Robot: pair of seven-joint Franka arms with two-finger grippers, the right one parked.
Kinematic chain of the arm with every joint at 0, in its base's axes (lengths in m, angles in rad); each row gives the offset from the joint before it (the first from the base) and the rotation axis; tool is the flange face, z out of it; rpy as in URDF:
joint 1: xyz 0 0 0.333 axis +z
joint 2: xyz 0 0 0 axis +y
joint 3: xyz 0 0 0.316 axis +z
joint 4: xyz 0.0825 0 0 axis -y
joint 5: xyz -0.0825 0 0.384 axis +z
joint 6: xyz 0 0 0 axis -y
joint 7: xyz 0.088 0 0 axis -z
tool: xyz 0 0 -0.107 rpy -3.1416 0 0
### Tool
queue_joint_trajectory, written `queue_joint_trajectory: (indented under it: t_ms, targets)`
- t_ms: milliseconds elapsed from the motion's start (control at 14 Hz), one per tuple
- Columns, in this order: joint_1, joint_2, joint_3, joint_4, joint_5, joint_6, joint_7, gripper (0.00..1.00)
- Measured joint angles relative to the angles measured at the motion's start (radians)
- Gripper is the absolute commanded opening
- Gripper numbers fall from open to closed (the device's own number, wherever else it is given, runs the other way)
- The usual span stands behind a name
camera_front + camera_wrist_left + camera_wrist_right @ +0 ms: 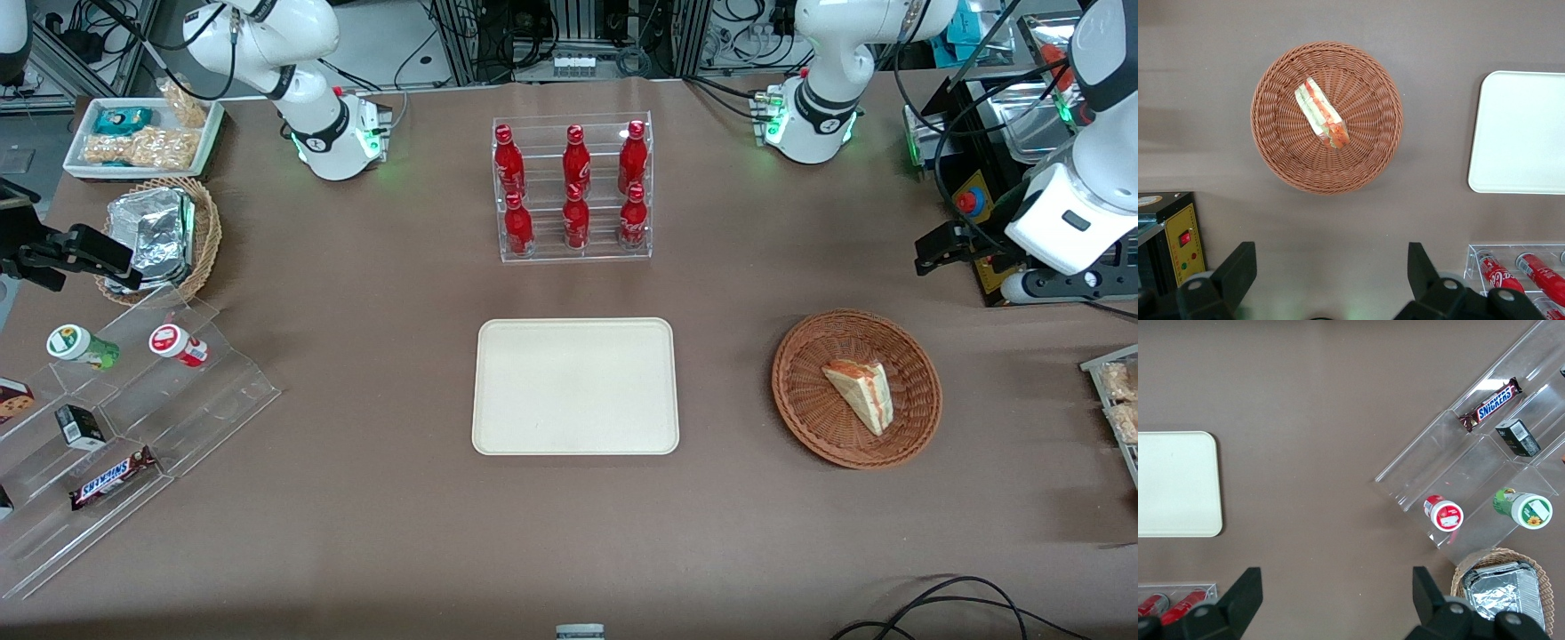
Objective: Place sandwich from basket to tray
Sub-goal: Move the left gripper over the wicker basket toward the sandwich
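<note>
Your gripper point(1328, 280) is hanging high above the table with its fingers spread wide and nothing between them, well apart from everything, out at the working arm's end. Nothing is getting done yet: the sandwich point(1321, 113) is lying in the middle of the basket point(1281, 160), untouched, filling edge facing up. The tray point(574, 386) is sitting bare near the table's centre, beside the basket and well apart from it. So you are looking at the whole job still ahead, I'd judge: descend, grasp, lift, carry over, release.

The table point(373, 498) is wearing a plain brown cover, flat, uncluttered between basket and tray. A clear rack of red bottles point(573, 188) is standing farther from the front camera than the tray. Toward the parked arm's end, a stepped acrylic stand point(133, 418) is holding snacks. Cables and equipment are crowding the room around the table edge.
</note>
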State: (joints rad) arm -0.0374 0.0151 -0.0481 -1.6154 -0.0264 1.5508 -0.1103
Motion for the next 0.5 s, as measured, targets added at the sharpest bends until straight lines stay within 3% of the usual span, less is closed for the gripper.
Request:
queue_joint_trajectory:
  t_ms: [500]
  targets:
    - [0.0, 0.0, 0.0, 0.0, 0.0, -0.015, 0.0, 1.0]
